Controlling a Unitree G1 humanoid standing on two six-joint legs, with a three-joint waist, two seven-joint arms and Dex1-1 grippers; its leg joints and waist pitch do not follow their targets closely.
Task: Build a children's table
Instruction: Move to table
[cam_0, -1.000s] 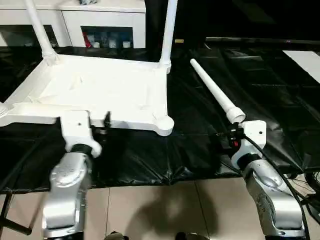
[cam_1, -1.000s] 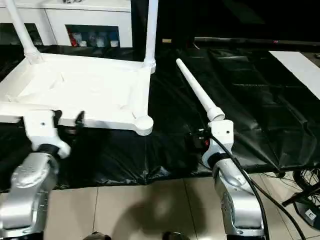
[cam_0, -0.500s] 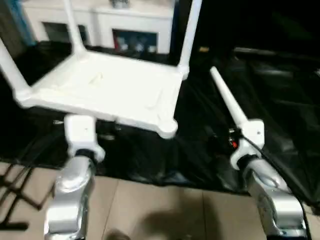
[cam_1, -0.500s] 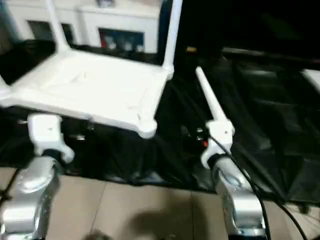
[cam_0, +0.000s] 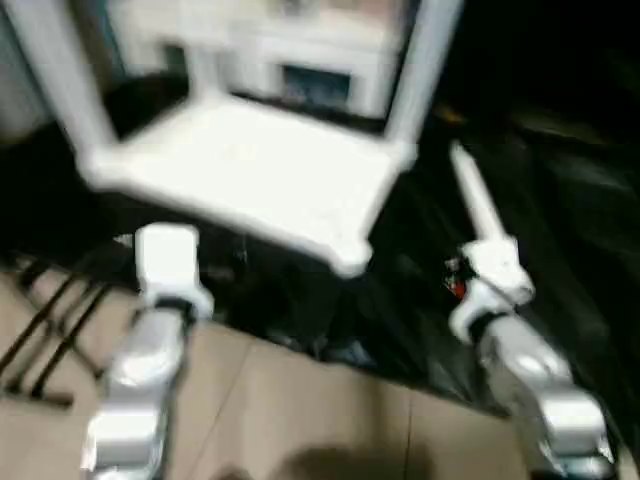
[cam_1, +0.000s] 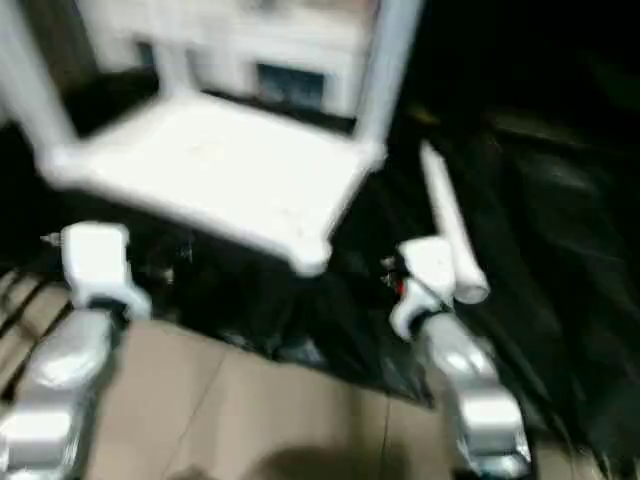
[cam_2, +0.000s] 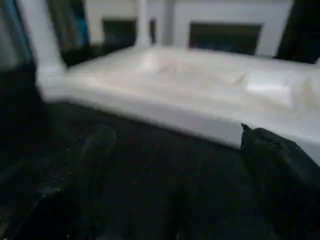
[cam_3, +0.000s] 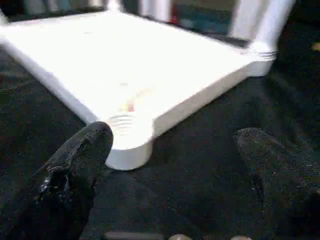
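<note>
Heavy motion blur smears both head views. The white tabletop (cam_0: 250, 170) glares brightly against the dim black sheet (cam_0: 560, 230). Wrist views look soft.

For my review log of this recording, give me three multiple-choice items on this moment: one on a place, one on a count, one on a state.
1. Where does the loose leg lie?
A. on the black sheet, on the robot's right of the tabletop
B. on top of the tabletop
C. on the tiled floor

2. How many legs stand upright in the tabletop's corners?
A. none
B. one
C. three

3. How are the two claws?
A. both shut on legs
B. both open and empty
C. left shut, right open

Answers: 1 A, the leg rests on the black sheet by the right claw. 2 C, three white legs rise from the corners, while the near right socket is bare. 3 B, the wrist views show the fingers of the left claw and the right claw spread wide with nothing between.
</note>
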